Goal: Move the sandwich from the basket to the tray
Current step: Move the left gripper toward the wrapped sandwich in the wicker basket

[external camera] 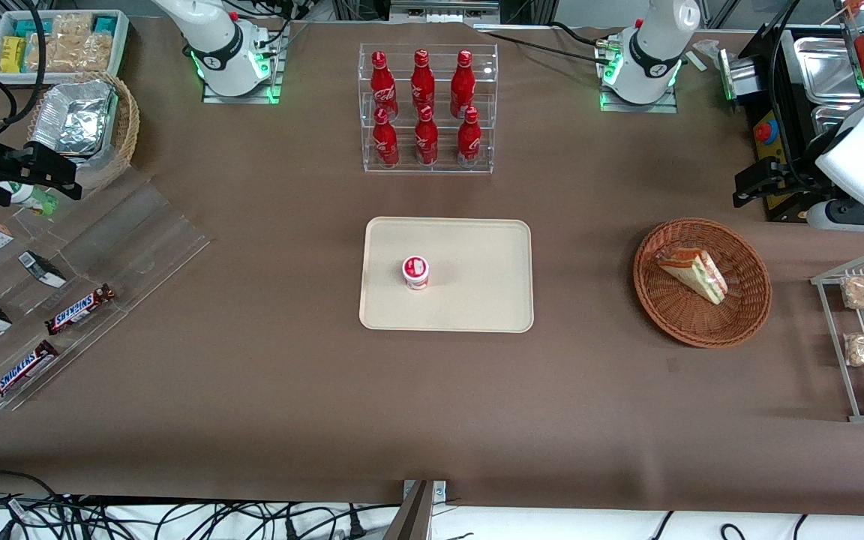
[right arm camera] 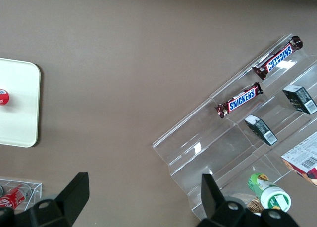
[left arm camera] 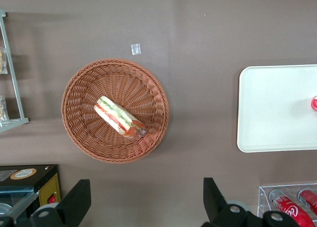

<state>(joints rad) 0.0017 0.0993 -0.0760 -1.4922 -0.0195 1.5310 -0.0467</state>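
Hovering above the table at the working arm's end, the left arm's gripper has its two dark fingers spread wide with nothing between them; in the front view the gripper sits farther from the camera than the basket and clear of it. The round reddish-brown wicker basket holds the sandwich, a wrapped wedge of pale bread with red and green layers, lying on its side near the middle of the weave. The sandwich is below the gripper and apart from it, untouched by either finger. Nearer the table's middle lies the cream tray, which carries only a small red-and-white cup standing upright. Farther from the camera than the tray, a clear acrylic shelf holds six red bottles in two rows. Beside the basket, at the table's edge, a wire rack carries crumbly snack packets. Toward the parked arm's end, a tan wicker basket holds a foil container, and a clear stepped display carries Snickers bars.
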